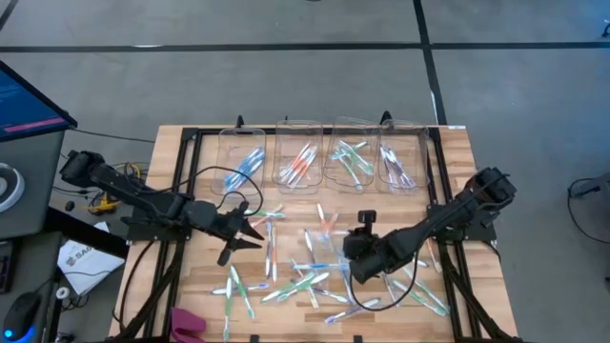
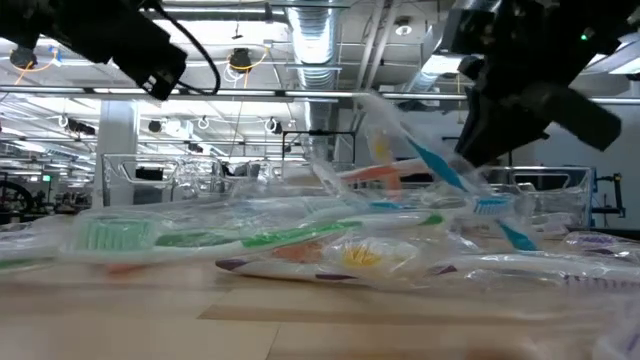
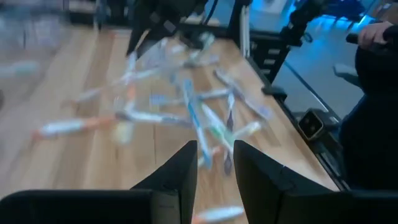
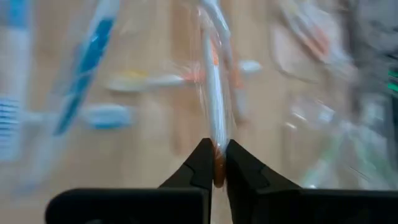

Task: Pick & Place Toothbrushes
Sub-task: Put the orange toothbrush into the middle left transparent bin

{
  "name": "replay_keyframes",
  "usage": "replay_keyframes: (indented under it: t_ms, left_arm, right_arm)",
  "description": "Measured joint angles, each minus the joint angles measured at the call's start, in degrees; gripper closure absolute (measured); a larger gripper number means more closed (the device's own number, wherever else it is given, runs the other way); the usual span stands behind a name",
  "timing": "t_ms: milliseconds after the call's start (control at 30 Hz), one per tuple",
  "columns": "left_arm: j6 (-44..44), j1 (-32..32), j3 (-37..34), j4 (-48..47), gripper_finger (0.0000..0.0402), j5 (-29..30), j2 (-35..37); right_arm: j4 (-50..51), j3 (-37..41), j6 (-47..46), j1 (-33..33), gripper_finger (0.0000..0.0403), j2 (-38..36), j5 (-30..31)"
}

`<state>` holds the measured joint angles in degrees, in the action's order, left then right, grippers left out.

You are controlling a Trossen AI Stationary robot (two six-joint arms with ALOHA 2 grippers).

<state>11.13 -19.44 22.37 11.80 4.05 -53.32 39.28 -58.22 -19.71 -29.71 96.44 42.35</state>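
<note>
Toothbrushes (image 1: 315,276), slim whitish plastic, scattered over the wooden table (image 1: 486,286).
Right gripper (image 4: 216,163) pinches one orange-accented toothbrush (image 4: 214,99); left gripper (image 3: 215,163) hangs parted, empty.

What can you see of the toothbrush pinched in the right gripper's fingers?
The toothbrush is slim, whitish and translucent with orange-red accents on its handle, seemingly in a clear wrapper. The right gripper is shut on one end of it, and the rest extends straight away from the fingers. It sits over the scattered pile on the wooden table. Blur hides whether it still touches other brushes.
</note>
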Motion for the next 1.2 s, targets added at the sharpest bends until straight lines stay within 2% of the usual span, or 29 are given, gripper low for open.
replay_keyframes:
  t_ms: [167, 467, 600, 833, 1033, 1200]
  left_arm:
    - [-4.7, 0.0, 0.0, 4.4, 0.0302, 0.0, 0.0]
    - [-6.9, 0.0, 0.0, 7.6, 0.0302, 0.0, 0.0]
    - [-9.5, 0.0, -0.2, 10.1, 0.0302, 0.0, -1.7]
    - [-15.2, -0.1, -4.7, 37.4, 0.0302, 0.3, -13.0]
    - [-15.3, -0.1, -5.2, 58.6, 0.0302, 1.6, -23.1]
    - [-16.2, 0.0, -4.9, 71.9, 0.0302, 5.1, -31.2]
  right_arm:
    - [8.9, -3.0, -5.4, -0.2, 0.0390, 2.4, 5.9]
    - [8.6, -3.7, -5.4, -2.0, 0.0390, 3.2, 7.6]
    - [8.5, -6.3, -5.4, -4.2, 0.0390, 3.2, 11.4]
    - [10.2, -12.6, -9.1, -8.0, 0.0390, 3.2, 25.7]
    - [7.3, -14.9, -10.4, -12.0, 0.0390, 3.1, 38.9]
    - [3.5, -14.9, -10.4, -12.5, 0.0390, 3.1, 42.6]
